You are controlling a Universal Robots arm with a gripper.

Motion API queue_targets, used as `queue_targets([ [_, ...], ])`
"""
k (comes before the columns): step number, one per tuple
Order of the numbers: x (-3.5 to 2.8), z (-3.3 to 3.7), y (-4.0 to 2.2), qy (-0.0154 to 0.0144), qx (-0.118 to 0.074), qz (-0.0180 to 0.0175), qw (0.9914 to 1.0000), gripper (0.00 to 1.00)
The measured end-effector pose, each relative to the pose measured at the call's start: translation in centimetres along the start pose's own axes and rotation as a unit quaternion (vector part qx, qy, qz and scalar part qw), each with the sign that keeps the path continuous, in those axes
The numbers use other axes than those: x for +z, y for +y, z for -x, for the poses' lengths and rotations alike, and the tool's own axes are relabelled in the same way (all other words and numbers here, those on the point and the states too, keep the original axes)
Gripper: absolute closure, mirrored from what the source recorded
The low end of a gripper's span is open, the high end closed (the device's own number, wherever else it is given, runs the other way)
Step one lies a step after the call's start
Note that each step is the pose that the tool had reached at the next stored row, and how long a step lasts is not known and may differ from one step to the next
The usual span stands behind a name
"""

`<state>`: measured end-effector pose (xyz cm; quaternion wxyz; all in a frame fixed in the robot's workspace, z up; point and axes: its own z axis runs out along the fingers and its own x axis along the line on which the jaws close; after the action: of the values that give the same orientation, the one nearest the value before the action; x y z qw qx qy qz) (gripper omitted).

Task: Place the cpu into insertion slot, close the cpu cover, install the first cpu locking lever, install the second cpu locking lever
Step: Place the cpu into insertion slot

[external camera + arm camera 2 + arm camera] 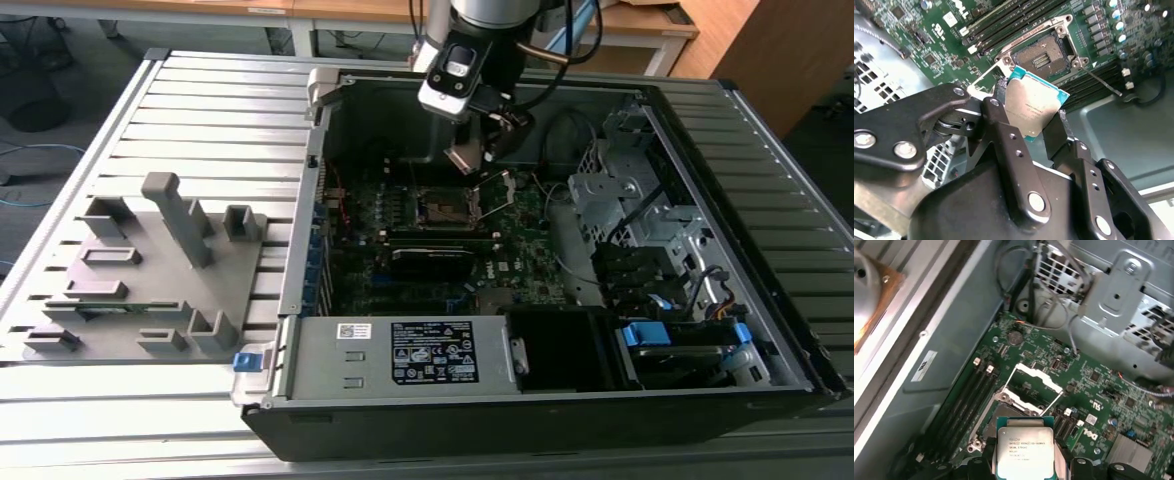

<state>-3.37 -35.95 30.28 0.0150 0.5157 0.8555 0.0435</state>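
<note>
My gripper (475, 148) hangs inside the open computer case, above the insertion slot (446, 206). It is shut on the cpu (1030, 111), a square chip with a grey metal top and a teal edge, clamped by its sides between two black fingers (1004, 145). The first wrist view shows the cpu (1025, 450) level, over the near edge of the insertion slot (999, 421). The cpu cover (1035, 382), a silver frame, stands swung up off the slot. In the second wrist view the insertion slot (1046, 52) lies bare, with a thin locking lever (1100, 81) sticking out beside it.
Black memory slots (961, 402) run along one side of the socket. Metal drive cages (627, 200) and cables fill the case on the exterior view's right; a power supply (414, 355) sits at the front. A grey fixture tray (160, 270) lies outside the case on the left.
</note>
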Motion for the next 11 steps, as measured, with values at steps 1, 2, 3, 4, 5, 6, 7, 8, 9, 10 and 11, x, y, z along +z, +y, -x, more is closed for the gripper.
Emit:
queue_targets([
  [1,0.02,0.0,0.0,-0.0008,0.009,0.0002,0.99996,0.46],
  [2,0.05,0.0,0.0,-0.0015,0.017,0.0004,0.99985,0.46],
  [3,0.07,0.0,0.0,-0.0023,0.026,0.0005,0.99966,0.46],
  [4,0.08,0.0,-0.01,-0.003,0.034,0.0007,0.99941,0.46],
  [5,0.08,0.0,-0.01,-0.0035,0.039,0.0007,0.99922,0.46],
  [6,0.08,0.0,-0.01,-0.0036,0.04,0.0007,0.99919,0.46],
  [7,0.08,0.0,-0.01,-0.0036,0.04,0.0007,0.99919,0.46],
  [8,0.09,0.0,-0.01,-0.0036,0.04,0.0008,0.99918,0.46],
  [9,0.09,0.0,-0.01,-0.0036,0.04,0.0008,0.99917,0.46],
  [10,0.09,0.0,-0.01,-0.0036,0.041,0.0008,0.99917,0.46],
  [11,0.09,0.0,-0.01,-0.0036,0.041,0.0008,0.99917,0.46],
])
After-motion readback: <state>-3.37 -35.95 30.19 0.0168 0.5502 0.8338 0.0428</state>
